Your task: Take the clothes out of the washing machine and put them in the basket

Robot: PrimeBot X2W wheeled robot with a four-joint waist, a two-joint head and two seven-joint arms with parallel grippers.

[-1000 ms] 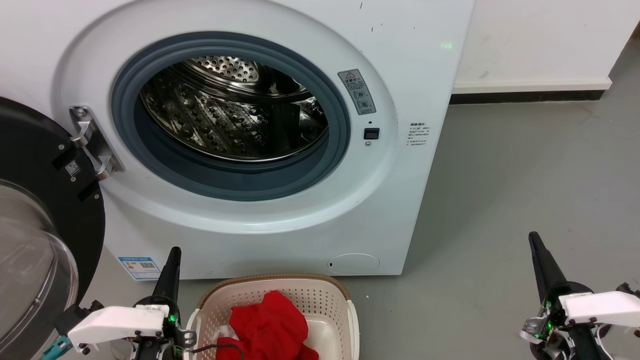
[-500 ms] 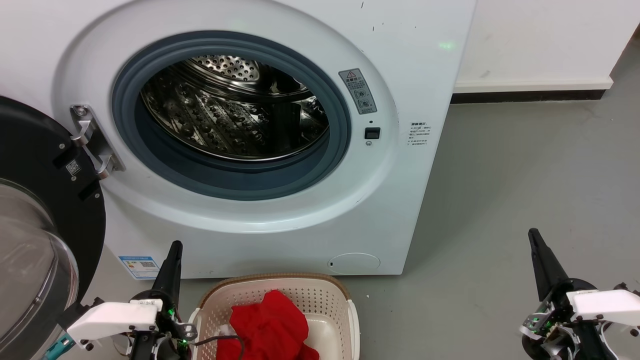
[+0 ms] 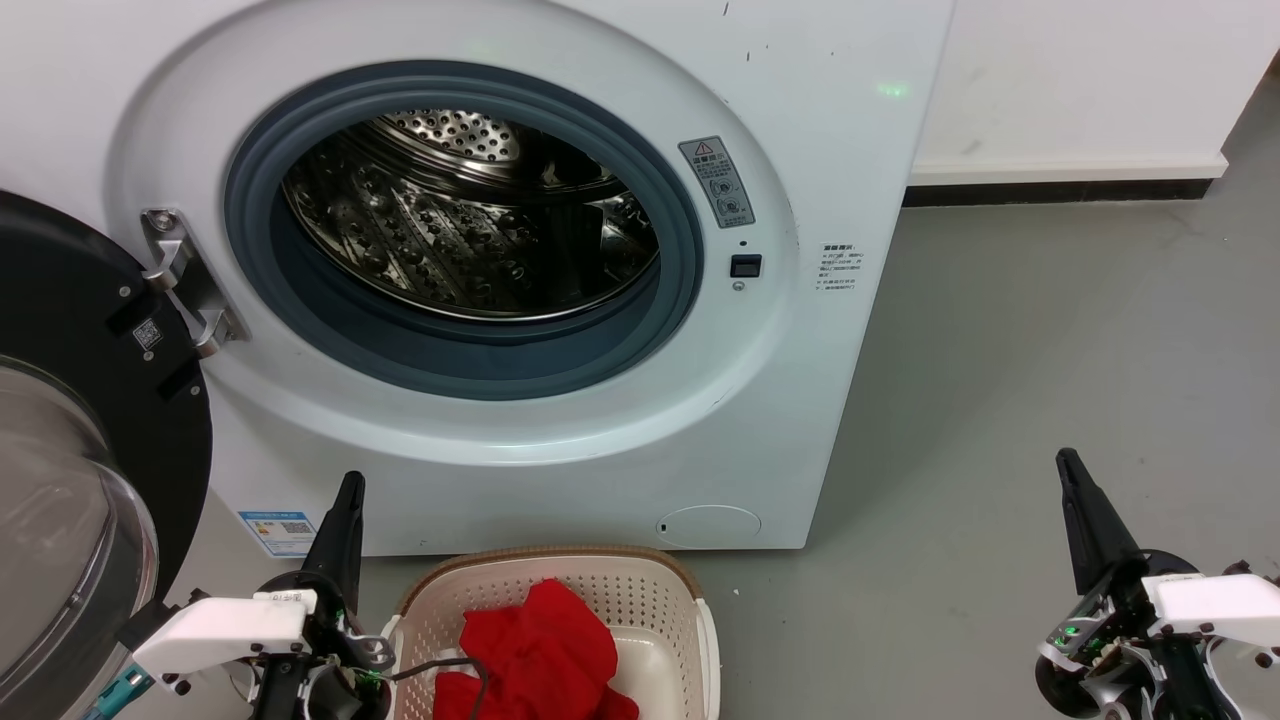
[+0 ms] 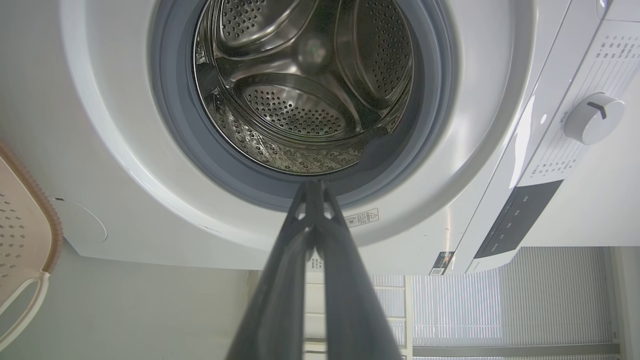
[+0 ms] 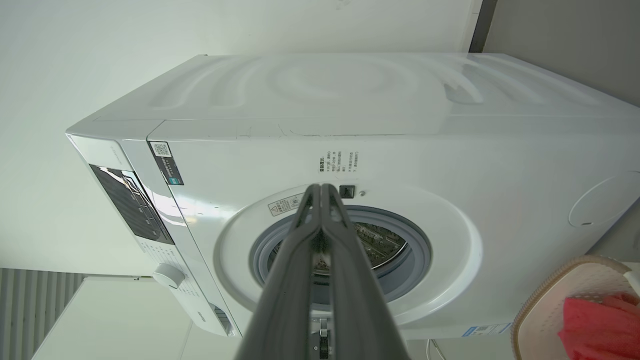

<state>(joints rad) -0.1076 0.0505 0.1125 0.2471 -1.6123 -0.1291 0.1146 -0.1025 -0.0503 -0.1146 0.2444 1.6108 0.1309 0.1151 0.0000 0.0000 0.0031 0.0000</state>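
Left claw (image 3: 349,486), right claw (image 3: 1066,463) pointing forward (both closed).

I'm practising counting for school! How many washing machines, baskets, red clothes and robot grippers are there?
washing machine: 1
basket: 1
red clothes: 1
grippers: 2, the left gripper and the right gripper
Total: 5

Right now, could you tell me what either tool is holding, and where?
Nothing: left tool and right tool are both shut empty; the bright red fabric garment lies in the cream plastic basket.
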